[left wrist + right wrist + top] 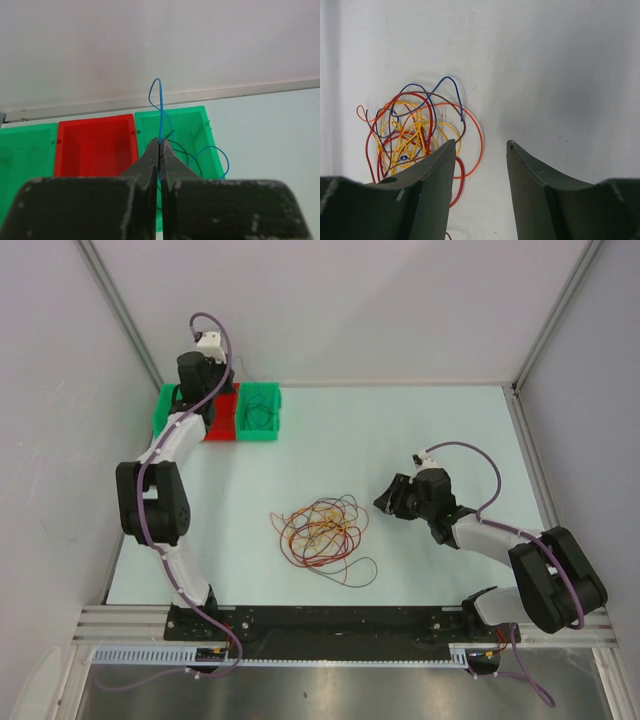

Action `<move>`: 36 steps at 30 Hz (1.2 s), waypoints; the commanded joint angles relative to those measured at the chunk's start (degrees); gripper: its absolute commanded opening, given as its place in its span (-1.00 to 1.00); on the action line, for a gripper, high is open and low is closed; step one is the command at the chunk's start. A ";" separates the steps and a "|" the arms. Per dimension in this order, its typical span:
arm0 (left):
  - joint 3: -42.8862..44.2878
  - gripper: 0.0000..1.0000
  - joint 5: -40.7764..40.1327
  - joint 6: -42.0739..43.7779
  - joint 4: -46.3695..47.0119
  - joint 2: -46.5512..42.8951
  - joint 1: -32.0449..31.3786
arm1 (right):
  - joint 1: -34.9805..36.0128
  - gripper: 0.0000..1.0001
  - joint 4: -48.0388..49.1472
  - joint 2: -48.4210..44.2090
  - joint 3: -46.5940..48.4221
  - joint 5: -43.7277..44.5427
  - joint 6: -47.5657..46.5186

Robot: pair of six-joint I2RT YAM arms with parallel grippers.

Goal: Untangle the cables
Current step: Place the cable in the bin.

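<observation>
Left gripper (159, 148) clamped on one blue cable (161, 116) above green bin (186, 113). Right gripper (480, 145) jaws apart, empty, just beside tangle of cables (415, 131) on table (450, 440). Wires look light, limp, springy; best pinched at an outer loop.

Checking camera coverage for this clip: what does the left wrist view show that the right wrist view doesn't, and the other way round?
Left wrist only: the left gripper, jaws shut on a blue cable that loops up and back down toward a green bin, which sits next to a red bin. Right wrist only: the right gripper, jaws open with nothing between them, and the tangled cables lying on the surface beyond one jaw. Both: the pale table, and each camera's own dark jaws at the bottom of its picture.
</observation>
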 commanded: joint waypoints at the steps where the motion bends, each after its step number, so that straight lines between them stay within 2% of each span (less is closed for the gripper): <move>1: -0.06 -0.99 -2.47 0.40 2.69 1.48 0.42 | -0.32 -0.01 2.05 0.40 -0.16 -0.57 0.06; 5: -0.05 -0.99 -3.44 3.91 2.78 2.63 0.34 | -0.40 -0.02 2.05 0.40 -0.16 -0.66 0.24; 19: -2.16 -0.99 -2.65 5.67 4.63 6.84 -3.00 | -0.67 -0.03 2.22 0.66 -0.08 -1.10 0.24; 29: 0.65 -0.99 -2.82 6.29 2.96 10.79 -3.97 | -0.84 -0.03 2.31 0.75 -0.08 -1.53 0.24; 31: 1.17 -0.99 -5.44 6.47 2.43 10.98 -4.06 | -0.84 -0.04 2.40 0.84 -0.08 -1.71 0.24; 33: -0.30 -0.99 -13.75 5.77 4.09 9.41 -3.71 | -0.93 -0.04 2.49 0.84 -0.16 -1.80 0.15; 36: -2.16 -0.99 -18.10 6.64 6.65 6.60 -3.00 | -1.02 -0.04 2.49 0.93 -0.08 -1.89 0.15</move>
